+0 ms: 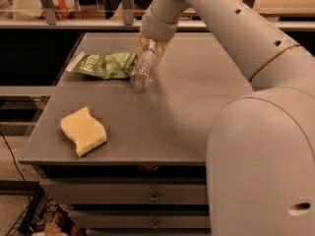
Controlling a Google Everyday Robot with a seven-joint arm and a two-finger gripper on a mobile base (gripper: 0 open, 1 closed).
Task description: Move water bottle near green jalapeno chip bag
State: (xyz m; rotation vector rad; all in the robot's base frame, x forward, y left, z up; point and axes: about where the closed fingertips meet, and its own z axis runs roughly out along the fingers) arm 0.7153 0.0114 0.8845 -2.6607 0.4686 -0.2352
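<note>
So the small clear ribbed plastic water bottle (142, 69) is clamped at its top end by the end effector (150, 47) and held tilted, just beside the right end of the wrinkly green foil jalapeno chip bag (104, 64), toward the far left corner of the grey surface (197, 107). A pale yellow wavy-edged sponge (83, 131) is parked near the front left corner.
</note>
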